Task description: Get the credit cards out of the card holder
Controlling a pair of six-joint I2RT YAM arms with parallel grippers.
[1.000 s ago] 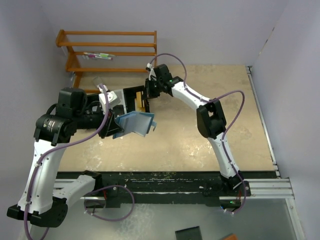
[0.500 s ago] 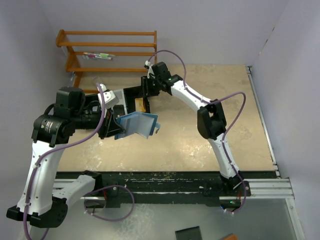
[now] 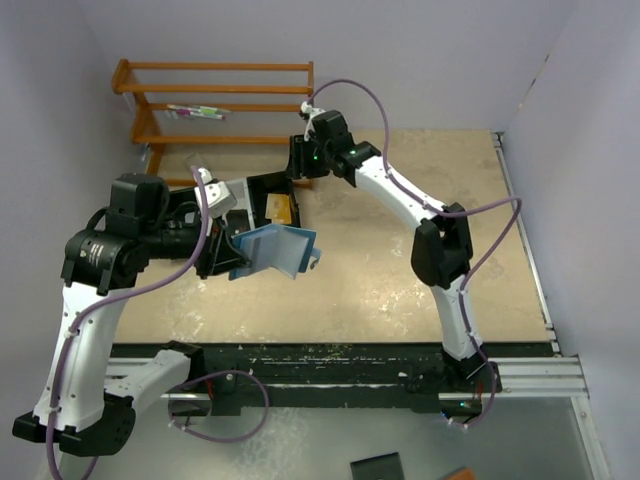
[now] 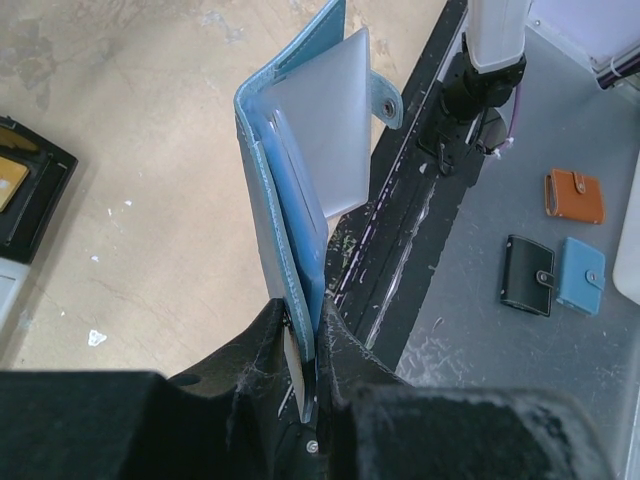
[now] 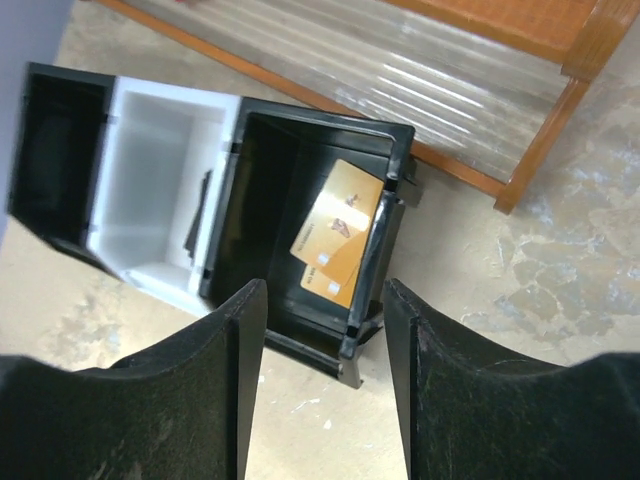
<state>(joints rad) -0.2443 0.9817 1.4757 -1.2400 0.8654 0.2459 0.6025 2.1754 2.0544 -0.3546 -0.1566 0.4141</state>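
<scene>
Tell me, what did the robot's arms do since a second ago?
The right gripper opened and drew back from the tray, toward the wooden rack, leaving the gold credit cards lying in its black end compartment. The left gripper stayed shut on the blue card holder, held open above the table.

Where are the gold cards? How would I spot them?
Find the orange wooden rack at the back of the table. In front of it sits a tray with three boxes: black, white, black. The gold cards lie in the black end box below the open right claw; nothing else in the tray is gold.
</scene>
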